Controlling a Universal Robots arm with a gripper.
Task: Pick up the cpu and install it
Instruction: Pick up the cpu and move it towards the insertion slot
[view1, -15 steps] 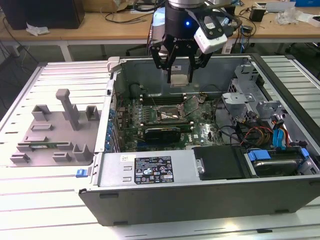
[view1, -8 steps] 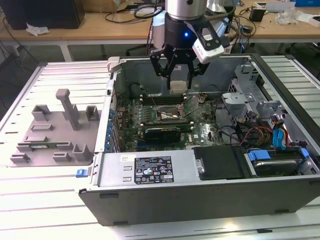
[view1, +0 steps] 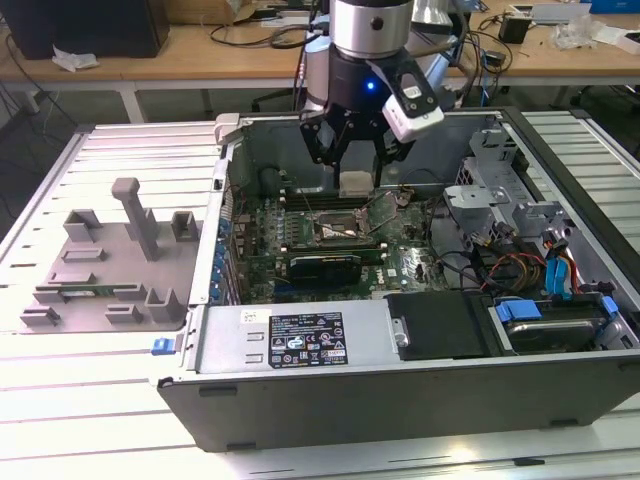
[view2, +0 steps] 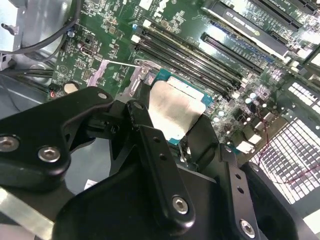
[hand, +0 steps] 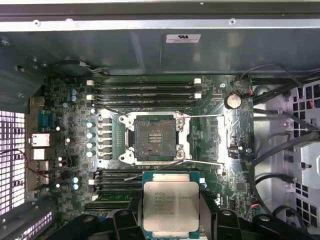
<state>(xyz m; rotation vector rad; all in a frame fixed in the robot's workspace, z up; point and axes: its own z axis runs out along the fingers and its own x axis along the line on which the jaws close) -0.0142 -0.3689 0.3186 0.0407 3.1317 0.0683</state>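
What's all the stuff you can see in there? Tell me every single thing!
table: one, white, under everything.
computer case: one, grey, open on the table.
motherboard: one, green, inside the case.
socket: one, dark, open, middle of the motherboard.
memory slots: several, black, beside the socket.
cables: several, coloured, inside the case.
parts holder: one, grey, exterior view's left of the case.
cpu: one, silver, gripped above the motherboard.
hand: one, black, shut on the cpu.
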